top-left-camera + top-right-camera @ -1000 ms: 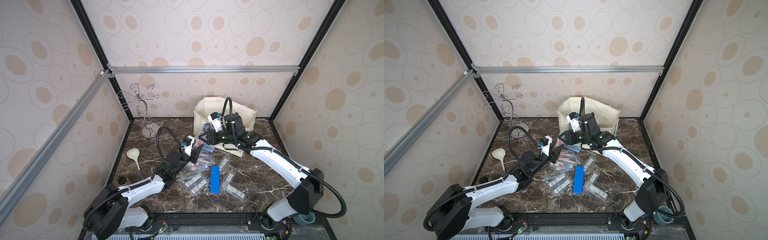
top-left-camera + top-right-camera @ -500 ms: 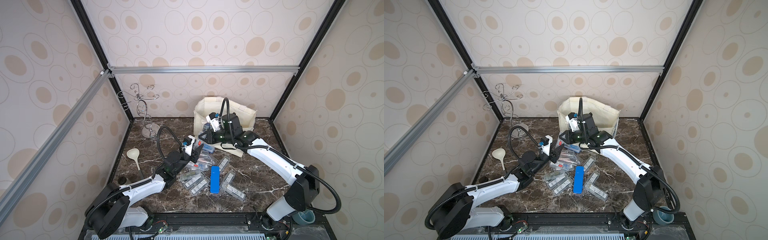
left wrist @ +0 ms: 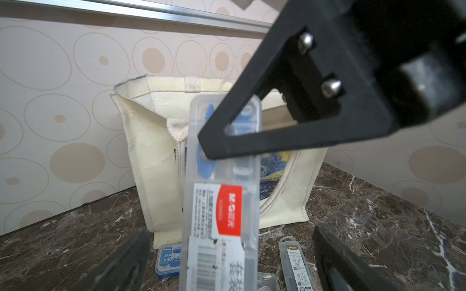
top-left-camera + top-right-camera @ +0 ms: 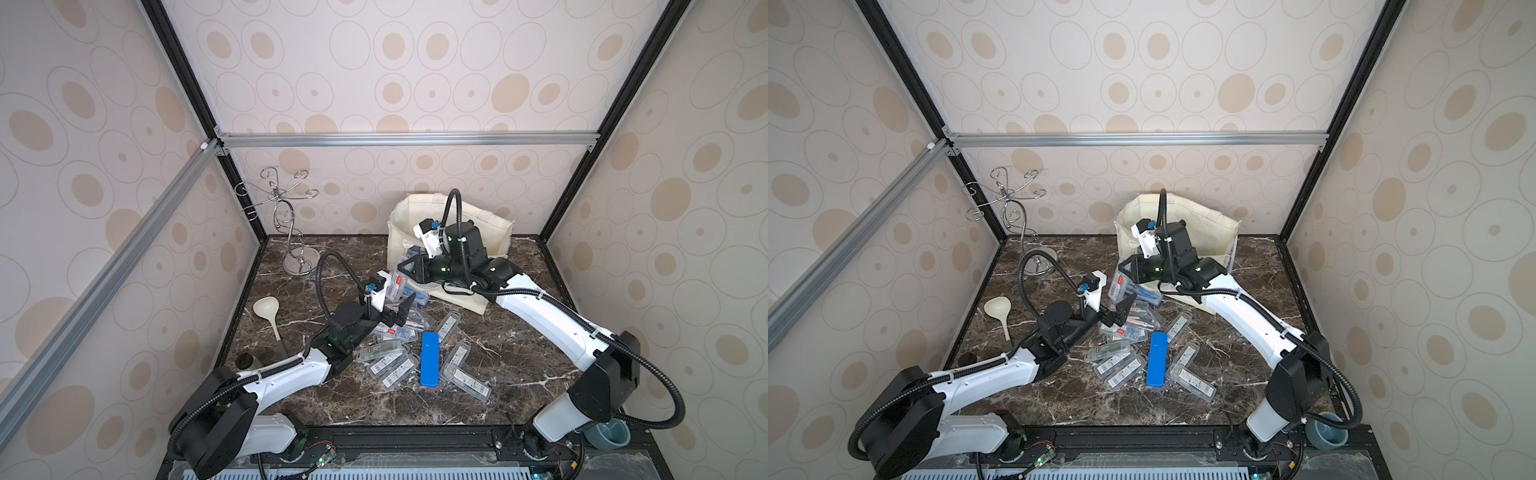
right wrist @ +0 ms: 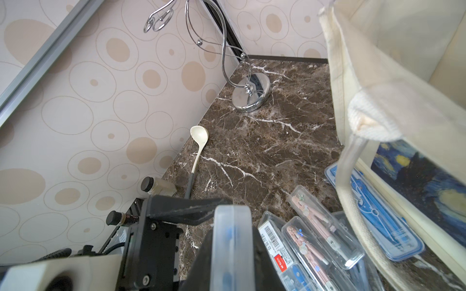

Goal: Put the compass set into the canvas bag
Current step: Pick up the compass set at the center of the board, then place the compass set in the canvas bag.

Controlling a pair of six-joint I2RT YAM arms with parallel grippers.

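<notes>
marble tabletop bears canvas bag between spotted walls.

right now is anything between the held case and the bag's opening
Nothing visible blocks the bag mouth. The case in the right gripper hangs before the bag's front wall and rope handle, seemingly below the rim, so it likely must rise over that first.

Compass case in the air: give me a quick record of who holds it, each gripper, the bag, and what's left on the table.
canvas bag: standing at the back, mouth open
held: compass case, upright, not yet in the bag
right gripper: shut on its upper end
left gripper: open, jaws wide either side of its lower end
table: many clear cases, one blue case
</notes>
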